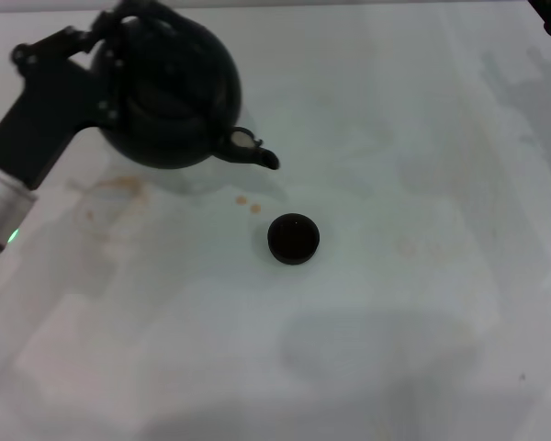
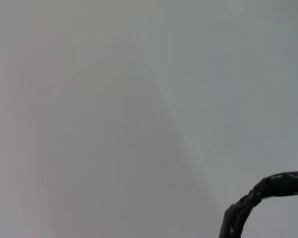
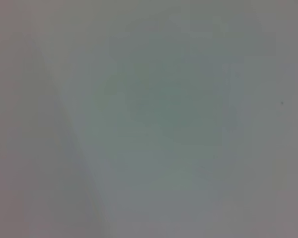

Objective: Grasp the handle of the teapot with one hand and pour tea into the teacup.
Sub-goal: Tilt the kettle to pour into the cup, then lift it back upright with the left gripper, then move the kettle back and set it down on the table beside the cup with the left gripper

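Left gripper [image 1: 110,46] pinching hoop handle [image 2: 260,196]; round matte black teapot [image 1: 170,92] held near table's [image 1: 395,349] far-left corner. Spout short of small dark teacup [image 1: 294,238]: carry over, tip. Right gripper out of view.

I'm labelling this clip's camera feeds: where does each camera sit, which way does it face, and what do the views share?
Head view: on the robot's head, looking forward and down at the white table; the left gripper holds the teapot by its handle, spout short of the teacup; a scrap of the right arm shows at the top corner.
Left wrist view: faces bare table; only the handle shows.
Right wrist view: bare table only.
Shared: the handle, in head and left wrist views.
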`<state>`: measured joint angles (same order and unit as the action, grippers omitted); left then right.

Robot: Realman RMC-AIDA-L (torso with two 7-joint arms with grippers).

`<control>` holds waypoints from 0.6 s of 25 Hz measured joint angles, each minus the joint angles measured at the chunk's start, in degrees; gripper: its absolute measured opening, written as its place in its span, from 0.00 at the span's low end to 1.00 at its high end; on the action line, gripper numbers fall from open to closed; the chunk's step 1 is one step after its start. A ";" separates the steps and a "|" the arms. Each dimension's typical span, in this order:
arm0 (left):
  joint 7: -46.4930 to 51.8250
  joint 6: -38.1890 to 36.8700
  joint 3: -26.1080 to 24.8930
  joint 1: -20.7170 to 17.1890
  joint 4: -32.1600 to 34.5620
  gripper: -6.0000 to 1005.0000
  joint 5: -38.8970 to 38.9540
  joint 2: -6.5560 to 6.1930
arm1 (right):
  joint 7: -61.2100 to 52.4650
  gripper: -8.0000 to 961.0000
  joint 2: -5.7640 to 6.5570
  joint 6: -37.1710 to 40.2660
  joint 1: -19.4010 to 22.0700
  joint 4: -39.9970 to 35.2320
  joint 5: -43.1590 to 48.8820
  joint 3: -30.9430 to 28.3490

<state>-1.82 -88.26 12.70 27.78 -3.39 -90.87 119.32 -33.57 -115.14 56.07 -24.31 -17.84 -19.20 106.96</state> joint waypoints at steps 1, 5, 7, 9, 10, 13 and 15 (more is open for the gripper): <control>0.26 -0.65 -0.50 -0.71 -0.14 0.11 0.22 0.01 | -0.01 0.89 0.00 0.01 -0.01 0.00 0.01 0.00; 2.27 -1.91 -1.52 -3.41 -0.89 0.11 3.45 0.03 | -0.73 0.89 0.00 0.03 -0.03 -0.01 0.16 0.00; 3.91 -2.06 -1.56 -5.05 -1.10 0.11 6.22 0.03 | -1.09 0.89 0.00 0.07 -0.03 0.00 0.32 0.03; 5.71 -2.61 -1.57 -6.56 -1.22 0.11 8.41 0.04 | -1.15 0.89 0.00 0.07 -0.03 0.02 0.37 0.17; 5.71 -2.61 -1.57 -6.56 -1.22 0.11 8.41 0.04 | -1.16 0.89 0.00 0.07 0.01 0.04 0.38 0.23; 11.23 -3.41 -1.61 -9.65 -1.27 0.11 14.15 0.02 | -1.16 0.89 0.00 0.10 0.40 0.15 0.32 0.36; 13.32 -3.42 -1.63 -10.83 -1.28 0.11 16.28 -0.07 | -1.16 0.89 0.00 0.10 0.49 0.33 0.28 0.34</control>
<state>11.50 -91.69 11.08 16.95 -4.66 -74.60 119.26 -34.73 -115.14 56.18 -23.81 -17.51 -18.92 107.30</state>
